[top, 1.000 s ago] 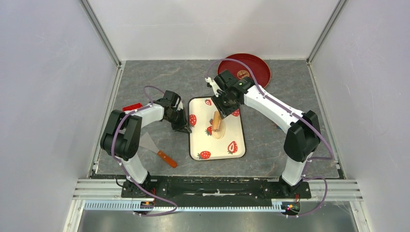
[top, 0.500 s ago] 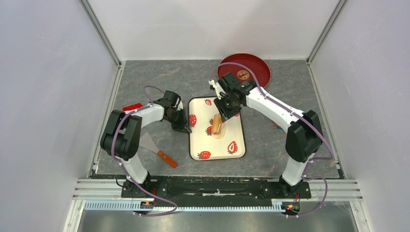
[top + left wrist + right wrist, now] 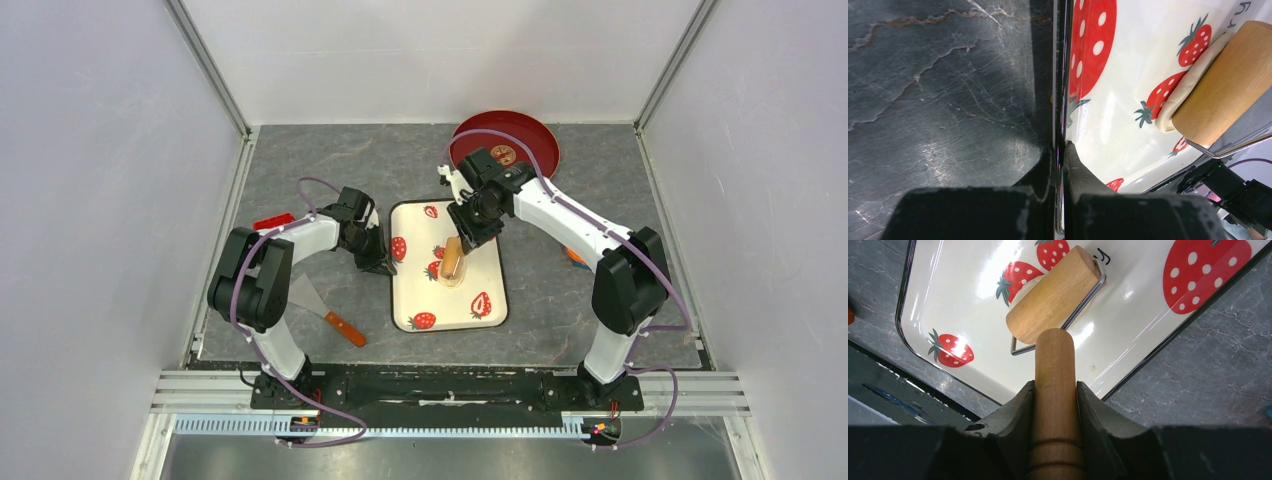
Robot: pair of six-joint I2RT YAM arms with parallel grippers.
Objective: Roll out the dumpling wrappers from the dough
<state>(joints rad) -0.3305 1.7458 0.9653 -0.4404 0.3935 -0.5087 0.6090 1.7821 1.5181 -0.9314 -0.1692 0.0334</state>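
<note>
A pale cream disc of dough (image 3: 452,277), a dumpling wrapper, lies on the strawberry-print tray (image 3: 440,300). A wooden roller (image 3: 451,256) rests on top of it and hides most of it. My right gripper (image 3: 472,226) is shut on the roller's wooden handle (image 3: 1054,385), with the drum (image 3: 1055,302) just ahead of the fingers. The dough's edge (image 3: 1188,87) peeks out from under the drum (image 3: 1233,85). My left gripper (image 3: 385,263) is shut on the tray's left rim (image 3: 1060,75), one finger on either side of it.
A red plate (image 3: 530,140) with a gold-brown emblem sits at the back right. A scraper with an orange handle (image 3: 330,312) lies near the left arm's base. A small red item (image 3: 272,221) lies at the left, and an orange one (image 3: 578,257) under the right arm.
My right gripper has shifted a little nearer with the handle, and the roller has slid slightly nearer over the dough. The left arm has not moved.
</note>
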